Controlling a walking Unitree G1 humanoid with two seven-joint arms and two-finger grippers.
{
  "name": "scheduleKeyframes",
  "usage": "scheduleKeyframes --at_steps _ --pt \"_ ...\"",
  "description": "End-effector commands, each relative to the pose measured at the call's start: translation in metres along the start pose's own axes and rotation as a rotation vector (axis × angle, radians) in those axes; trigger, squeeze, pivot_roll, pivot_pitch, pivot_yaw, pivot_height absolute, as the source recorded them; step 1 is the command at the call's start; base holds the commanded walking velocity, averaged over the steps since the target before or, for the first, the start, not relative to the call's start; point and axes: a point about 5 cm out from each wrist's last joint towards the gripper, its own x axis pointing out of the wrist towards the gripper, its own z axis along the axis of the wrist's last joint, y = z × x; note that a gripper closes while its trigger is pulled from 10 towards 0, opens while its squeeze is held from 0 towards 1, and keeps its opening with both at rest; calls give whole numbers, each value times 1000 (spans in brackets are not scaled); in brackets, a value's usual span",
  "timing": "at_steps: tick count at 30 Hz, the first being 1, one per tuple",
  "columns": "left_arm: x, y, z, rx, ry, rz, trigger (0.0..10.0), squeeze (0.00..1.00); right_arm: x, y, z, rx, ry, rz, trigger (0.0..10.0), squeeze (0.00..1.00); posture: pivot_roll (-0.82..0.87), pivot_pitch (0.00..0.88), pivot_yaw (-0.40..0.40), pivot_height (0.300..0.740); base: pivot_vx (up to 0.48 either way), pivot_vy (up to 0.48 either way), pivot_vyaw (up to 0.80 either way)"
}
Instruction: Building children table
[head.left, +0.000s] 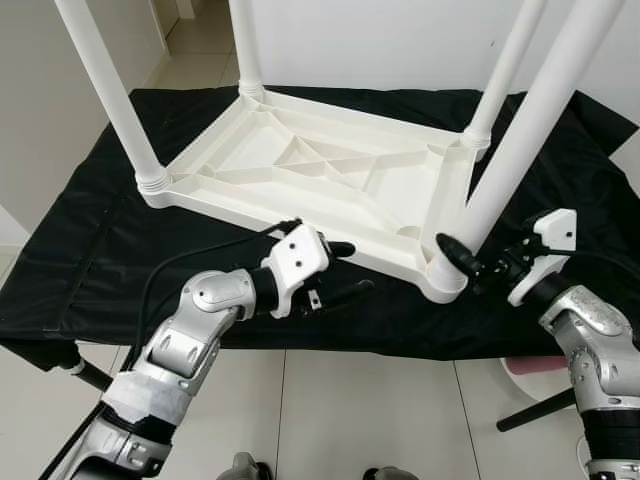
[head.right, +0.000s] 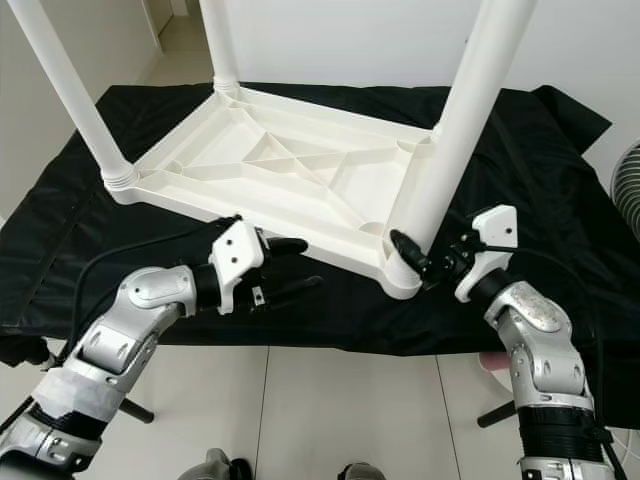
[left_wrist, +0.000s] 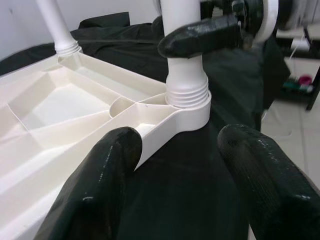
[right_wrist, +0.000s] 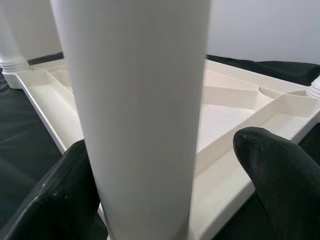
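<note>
Glossy black right fingers (right_wrist: 270, 160) spread wide around smooth white tubular leg (head.left: 520, 150); left fingers (left_wrist: 110, 165) wide beside ribbed tabletop (head.left: 300, 160).

Bright, even indoor light, soft shadows, no real glare. Head views are sharp; wrist views go blurry up close on the black fingers (left_wrist: 100, 190).

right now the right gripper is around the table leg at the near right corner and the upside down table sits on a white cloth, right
Not quite. The cloth is black, as the left eye view shows. The rest holds: the right gripper is around the near right table leg of the upside-down table.
</note>
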Motion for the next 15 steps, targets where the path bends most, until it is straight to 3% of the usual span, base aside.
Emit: scheduleKeyframes --at_steps 1,7,8,12,14,15 --pt "0 3 2 -51 -9 115 10000 0 6 12 -1 5 -7 51 10000 0 -115 109 39 740 0 0 0" --pt "3 1 6 -78 -18 144 10000 0 11 22 -4 23 -13 57 10000 0 -112 111 38 740 0 0 0" --pt "7 -2 9 -102 -43 155 10000 0 19 32 -7 29 -18 28 10000 0 -110 112 36 740 0 0 0" --pt "11 -7 14 -130 -73 168 10000 0 31 45 -13 28 -21 -27 10000 0 -110 112 36 740 0 0 0" --pt "14 -13 15 -170 -92 163 10000 0 44 65 -19 93 -60 -94 10000 0 -113 112 29 740 0 0 0" --pt "14 -13 15 -170 -92 163 10000 0 44 65 -19 93 -60 -94 10000 0 -113 112 29 740 0 0 0"
